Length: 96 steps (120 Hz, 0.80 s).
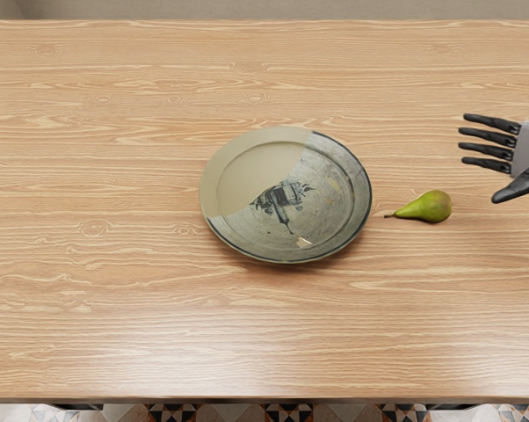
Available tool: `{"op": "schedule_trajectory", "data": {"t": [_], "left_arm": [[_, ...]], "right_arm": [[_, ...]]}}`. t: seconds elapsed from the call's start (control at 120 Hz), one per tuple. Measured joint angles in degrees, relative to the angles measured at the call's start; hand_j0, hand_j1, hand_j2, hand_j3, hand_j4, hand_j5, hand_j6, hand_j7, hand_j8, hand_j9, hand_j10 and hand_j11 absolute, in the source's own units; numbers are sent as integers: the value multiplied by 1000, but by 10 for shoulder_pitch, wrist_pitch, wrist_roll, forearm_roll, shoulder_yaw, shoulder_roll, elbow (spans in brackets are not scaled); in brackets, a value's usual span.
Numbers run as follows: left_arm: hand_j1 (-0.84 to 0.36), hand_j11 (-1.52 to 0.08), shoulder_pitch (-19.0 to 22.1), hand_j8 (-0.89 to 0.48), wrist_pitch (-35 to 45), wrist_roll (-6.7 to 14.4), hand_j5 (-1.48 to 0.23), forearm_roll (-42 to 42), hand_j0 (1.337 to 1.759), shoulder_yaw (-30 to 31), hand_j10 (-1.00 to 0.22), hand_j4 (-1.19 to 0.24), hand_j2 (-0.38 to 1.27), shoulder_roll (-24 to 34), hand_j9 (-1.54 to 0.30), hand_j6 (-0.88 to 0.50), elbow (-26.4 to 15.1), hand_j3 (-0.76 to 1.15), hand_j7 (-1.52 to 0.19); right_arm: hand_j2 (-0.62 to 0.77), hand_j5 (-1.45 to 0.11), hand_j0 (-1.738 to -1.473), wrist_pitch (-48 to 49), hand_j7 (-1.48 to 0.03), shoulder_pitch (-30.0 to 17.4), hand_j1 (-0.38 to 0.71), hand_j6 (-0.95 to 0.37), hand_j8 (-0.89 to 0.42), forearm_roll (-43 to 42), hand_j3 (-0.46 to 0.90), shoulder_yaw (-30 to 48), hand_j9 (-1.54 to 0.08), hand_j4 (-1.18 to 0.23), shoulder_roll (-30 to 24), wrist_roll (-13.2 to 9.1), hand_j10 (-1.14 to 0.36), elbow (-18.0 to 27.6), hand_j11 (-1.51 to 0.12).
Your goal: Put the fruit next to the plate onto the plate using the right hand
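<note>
Nearest us, toward the table's [115,334] right edge, we see the pear [427,207] on its side, just right of the plate [256,176] and clear of its rim. Its long axis runs along the table's width, stem toward the plate. Slightly farther back, at the right edge, our right hand [513,158] hovers with fingers spread, empty. The pear lies to its left and a little nearer.

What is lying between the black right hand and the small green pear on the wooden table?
Nothing: in the head view only bare light wooden table separates the open black right hand from the small green pear.
</note>
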Motion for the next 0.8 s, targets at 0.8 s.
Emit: {"op": "schedule_trajectory", "data": {"t": [0.8], "left_arm": [[349, 0, 0, 0, 0, 0, 0, 0, 1658, 0, 0, 0, 0, 0, 0, 0, 0, 0, 0]], "right_arm": [[1, 0, -1658, -290, 0, 95, -349, -3, -2, -257, 0, 1, 0, -2, -1, -219, -2, 306, 0]]}}
